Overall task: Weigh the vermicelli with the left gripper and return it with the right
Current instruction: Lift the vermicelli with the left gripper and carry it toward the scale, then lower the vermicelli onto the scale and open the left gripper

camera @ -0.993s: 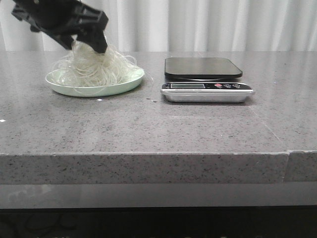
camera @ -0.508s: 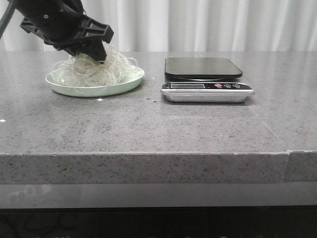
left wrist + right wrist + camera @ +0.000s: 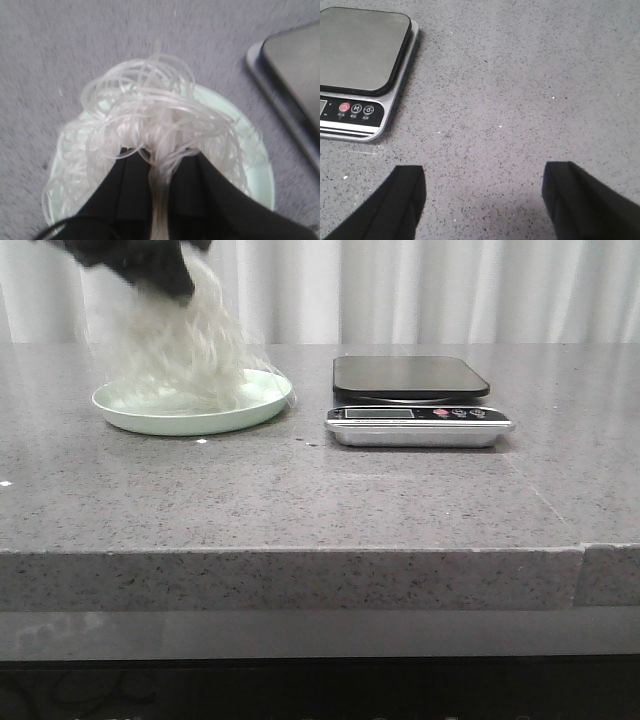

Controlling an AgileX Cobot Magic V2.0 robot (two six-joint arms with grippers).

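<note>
The vermicelli (image 3: pixel 185 345) is a whitish nest of thin curly strands. It hangs, blurred, from my left gripper (image 3: pixel 165 282), which is shut on its top, just above the pale green plate (image 3: pixel 195 418). Its lowest strands still reach the plate. In the left wrist view the black fingers (image 3: pixel 125 185) pinch a bundle of the vermicelli (image 3: pixel 155 115) over the plate (image 3: pixel 250 175). My right gripper (image 3: pixel 482 172) is open and empty above bare counter to the right of the scale (image 3: pixel 362 50). It is out of the front view.
The kitchen scale (image 3: pixel 415 400), with a black platform and a silver front with display and buttons, stands right of the plate on the grey stone counter (image 3: pixel 320 500). A white curtain hangs behind. The counter's front edge is close to the camera.
My left gripper dipped into the vermicelli on the plate, shut on it, and has now risen, pulling the nest up off the plate. The scale has not moved.
</note>
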